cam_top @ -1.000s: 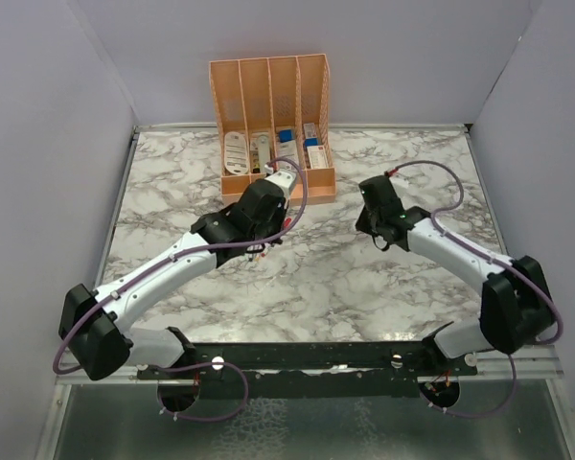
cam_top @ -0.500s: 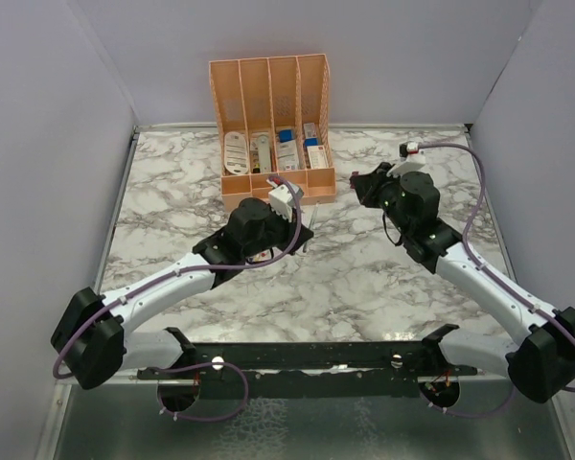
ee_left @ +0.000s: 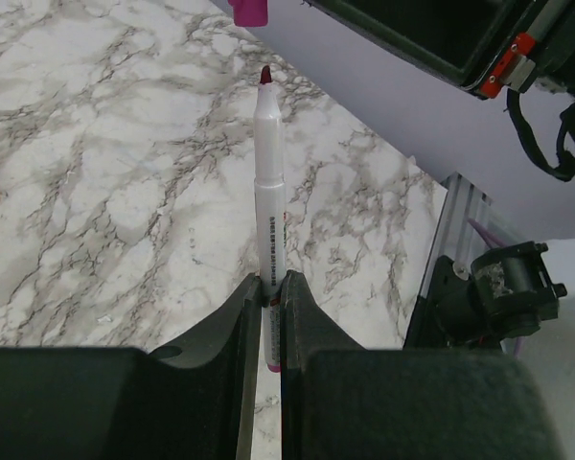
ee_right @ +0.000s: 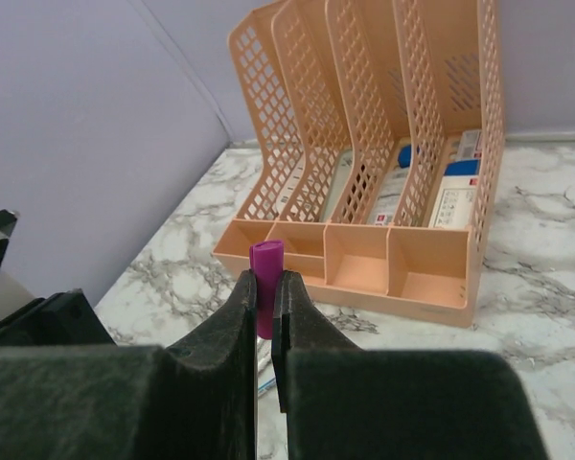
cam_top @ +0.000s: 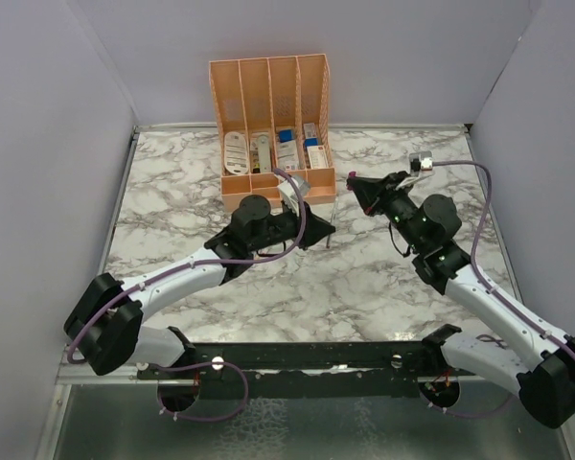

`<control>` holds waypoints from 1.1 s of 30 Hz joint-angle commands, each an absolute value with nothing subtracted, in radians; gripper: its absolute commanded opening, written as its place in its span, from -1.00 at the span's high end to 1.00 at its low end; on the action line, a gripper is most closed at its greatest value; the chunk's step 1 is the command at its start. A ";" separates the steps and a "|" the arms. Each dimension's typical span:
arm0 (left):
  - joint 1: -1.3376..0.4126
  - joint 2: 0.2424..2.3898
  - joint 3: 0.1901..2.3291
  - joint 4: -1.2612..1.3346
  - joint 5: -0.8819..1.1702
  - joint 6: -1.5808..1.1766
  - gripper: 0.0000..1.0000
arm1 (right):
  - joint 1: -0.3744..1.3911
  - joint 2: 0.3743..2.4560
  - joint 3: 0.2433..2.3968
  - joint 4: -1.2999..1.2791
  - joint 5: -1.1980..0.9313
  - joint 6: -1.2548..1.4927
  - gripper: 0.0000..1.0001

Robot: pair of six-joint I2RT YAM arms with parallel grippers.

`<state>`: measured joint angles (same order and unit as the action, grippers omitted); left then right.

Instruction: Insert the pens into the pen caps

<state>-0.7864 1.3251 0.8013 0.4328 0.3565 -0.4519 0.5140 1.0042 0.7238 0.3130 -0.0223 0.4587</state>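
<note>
Over the marble-patterned table (cam_top: 364, 278), near the peach lattice organiser (ee_right: 431, 259), both claws are clamped. The left gripper (ee_left: 270, 287) pinches a pen (ee_left: 268, 163) low on its barrel, dark tip outward. The right gripper (ee_right: 264, 287) nips the magenta cap (ee_right: 265, 264) by its sides. The pen is light, stiff, glossy plastic, and it could pivot in so low a hold. The cap is a tiny hard bullet, easily squirted out. Its mouth probably faces outward, but I can't confirm that.

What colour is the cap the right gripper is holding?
Magenta. The cap shows best in the right wrist view.
</note>
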 commanded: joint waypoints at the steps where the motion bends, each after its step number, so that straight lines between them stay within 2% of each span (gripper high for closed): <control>1: -0.784 1.331 0.806 0.537 0.418 -0.497 1.00 | 0.514 0.963 0.670 0.489 -0.063 0.476 0.98; 13: -0.784 1.352 0.821 0.538 0.436 -0.516 1.00 | 0.513 0.978 0.634 0.610 -0.117 0.558 0.98; 33: -0.774 1.373 0.848 0.538 0.434 -0.510 1.00 | 0.514 0.988 0.639 0.526 -0.169 0.543 0.98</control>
